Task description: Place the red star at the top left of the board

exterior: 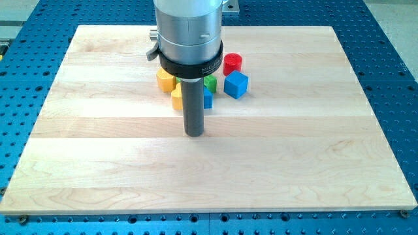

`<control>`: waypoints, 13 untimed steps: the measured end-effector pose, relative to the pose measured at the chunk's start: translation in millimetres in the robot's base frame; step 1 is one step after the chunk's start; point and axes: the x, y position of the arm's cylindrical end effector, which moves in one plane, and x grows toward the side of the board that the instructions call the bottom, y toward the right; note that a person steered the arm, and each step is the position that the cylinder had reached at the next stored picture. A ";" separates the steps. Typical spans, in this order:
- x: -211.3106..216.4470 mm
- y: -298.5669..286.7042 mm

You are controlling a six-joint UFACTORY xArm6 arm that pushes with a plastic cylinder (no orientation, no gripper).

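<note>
The red star is hidden behind my rod and its metal collar in the camera view. My tip (pixel 194 134) rests on the wooden board (pixel 98 150), just below the cluster of blocks near the board's top middle. Visible around the rod are a yellow block (pixel 165 80), a second yellow block (pixel 176 98), a sliver of a green block (pixel 209 83), a sliver of a blue block (pixel 208 98), a blue cube (pixel 236 84) and a red cylinder (pixel 232 63).
The board lies on a blue perforated table (pixel 392 65). A metal mount (pixel 228 5) sits beyond the board's top edge.
</note>
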 end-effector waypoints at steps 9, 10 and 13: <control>-2.4 -13.7; 5.0 -63.3; 11.2 -69.3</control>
